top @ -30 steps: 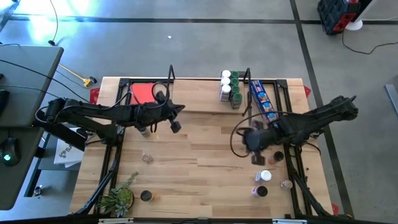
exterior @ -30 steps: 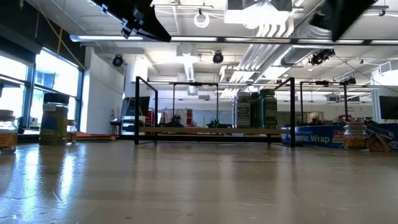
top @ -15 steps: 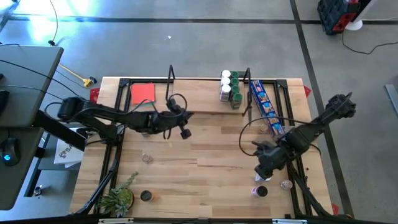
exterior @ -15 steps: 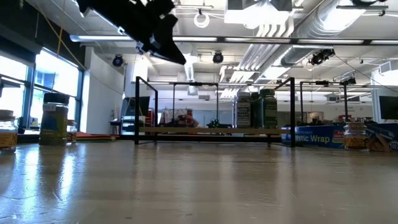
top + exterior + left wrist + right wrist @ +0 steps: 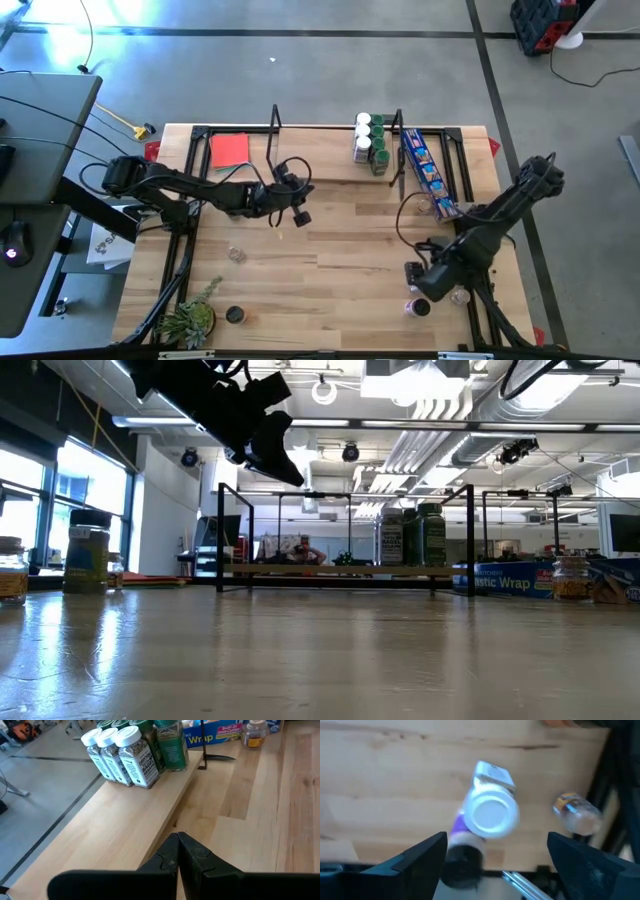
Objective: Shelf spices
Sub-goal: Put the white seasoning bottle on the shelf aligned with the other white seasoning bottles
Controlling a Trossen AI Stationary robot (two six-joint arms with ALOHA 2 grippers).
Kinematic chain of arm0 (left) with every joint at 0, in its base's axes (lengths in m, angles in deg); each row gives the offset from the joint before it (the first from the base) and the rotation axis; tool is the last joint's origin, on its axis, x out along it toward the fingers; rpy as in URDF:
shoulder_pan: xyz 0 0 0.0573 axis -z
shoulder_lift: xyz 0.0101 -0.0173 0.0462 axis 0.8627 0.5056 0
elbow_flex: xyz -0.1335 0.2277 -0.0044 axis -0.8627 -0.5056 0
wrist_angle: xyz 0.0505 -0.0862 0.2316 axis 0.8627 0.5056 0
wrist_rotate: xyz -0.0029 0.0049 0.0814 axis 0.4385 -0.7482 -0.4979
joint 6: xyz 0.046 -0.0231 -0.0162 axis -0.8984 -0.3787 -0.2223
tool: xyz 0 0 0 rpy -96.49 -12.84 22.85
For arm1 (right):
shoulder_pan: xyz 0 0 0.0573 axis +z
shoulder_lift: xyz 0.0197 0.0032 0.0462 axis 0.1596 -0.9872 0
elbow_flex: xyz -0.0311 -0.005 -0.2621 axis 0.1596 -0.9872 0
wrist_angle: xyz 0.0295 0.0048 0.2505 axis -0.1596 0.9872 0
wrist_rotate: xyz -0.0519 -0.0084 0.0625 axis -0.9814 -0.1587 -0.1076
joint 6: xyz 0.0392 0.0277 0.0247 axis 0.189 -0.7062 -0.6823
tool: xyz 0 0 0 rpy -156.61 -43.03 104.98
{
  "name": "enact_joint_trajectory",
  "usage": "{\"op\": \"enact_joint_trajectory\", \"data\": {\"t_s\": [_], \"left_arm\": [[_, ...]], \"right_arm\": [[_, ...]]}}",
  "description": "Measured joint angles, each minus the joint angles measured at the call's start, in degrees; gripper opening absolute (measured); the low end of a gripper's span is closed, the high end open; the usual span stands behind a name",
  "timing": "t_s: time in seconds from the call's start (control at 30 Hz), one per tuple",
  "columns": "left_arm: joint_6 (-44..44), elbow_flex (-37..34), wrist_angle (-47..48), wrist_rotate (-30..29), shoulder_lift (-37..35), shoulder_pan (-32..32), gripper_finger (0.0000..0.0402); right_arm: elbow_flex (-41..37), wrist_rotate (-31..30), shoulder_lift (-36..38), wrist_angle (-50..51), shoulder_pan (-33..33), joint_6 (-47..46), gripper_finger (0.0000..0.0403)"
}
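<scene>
The shelf [image 5: 300, 160] is a light-wood board between black wire uprights at the table's far side. Several spice jars [image 5: 368, 140] with white and green tops stand on its right end, as the left wrist view [image 5: 125, 752] also shows. My left gripper [image 5: 300, 215] [image 5: 178, 837] is shut and empty, in the air just in front of the shelf. My right gripper [image 5: 420, 288] is open, pointing down over a white-topped jar [image 5: 492, 815] near the table's near right corner. A black-topped jar [image 5: 462, 865] and a clear-topped jar [image 5: 577, 815] stand beside it.
A long blue box [image 5: 428, 172] lies right of the shelf, with a jar [image 5: 255, 732] beside it. A red sheet [image 5: 230, 150] lies on the table just left of the shelf. A clear jar [image 5: 237, 255], a black-topped jar [image 5: 234, 315] and a green plant [image 5: 190, 320] are near left.
My left gripper has gone toward the table's right edge along the front of the shelf and has come lower. My right gripper has gone toward the table's near edge, from beside the blue box to over the jars at the near right.
</scene>
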State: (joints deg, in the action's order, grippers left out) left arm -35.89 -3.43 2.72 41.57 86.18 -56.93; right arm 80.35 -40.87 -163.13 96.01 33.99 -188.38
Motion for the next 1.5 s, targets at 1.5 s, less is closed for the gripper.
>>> {"op": "enact_joint_trajectory", "data": {"t_s": [1.5], "left_arm": [[1.6,-5.7,-10.9,4.9,0.0,-0.4,0.0000]], "right_arm": [[-9.3,2.9,-0.9,-9.6,-13.3,32.0,0.0188]]}}
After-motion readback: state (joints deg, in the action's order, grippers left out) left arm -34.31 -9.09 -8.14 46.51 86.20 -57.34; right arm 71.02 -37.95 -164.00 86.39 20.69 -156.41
